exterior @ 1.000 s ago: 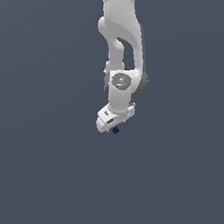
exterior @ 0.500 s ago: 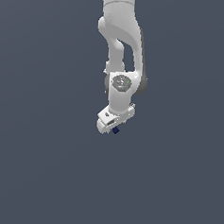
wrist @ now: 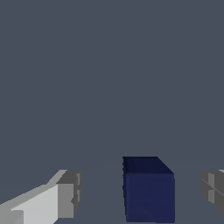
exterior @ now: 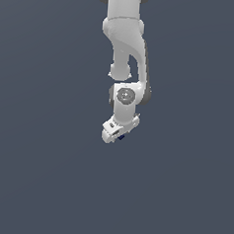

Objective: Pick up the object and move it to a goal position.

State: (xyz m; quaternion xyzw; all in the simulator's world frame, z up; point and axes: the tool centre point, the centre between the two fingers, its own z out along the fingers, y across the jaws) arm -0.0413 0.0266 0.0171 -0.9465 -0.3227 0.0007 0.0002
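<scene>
The object, a tiny dark navy-blue cube (wrist: 148, 192), sits between my two fingertips in the wrist view, with a gap on each side. One grey finger pad (wrist: 69, 194) is farther from it than the other (wrist: 213, 190). My gripper (wrist: 140, 194) is open around the cube and not touching it. In the exterior view the white gripper (exterior: 117, 135) points down at the end of the arm. The cube (exterior: 121, 137) shows only as a small dark speck at the fingertips.
A plain dark grey surface (exterior: 45, 183) fills both views. The white arm (exterior: 125, 35) comes down from the top middle of the exterior view. No other object shows.
</scene>
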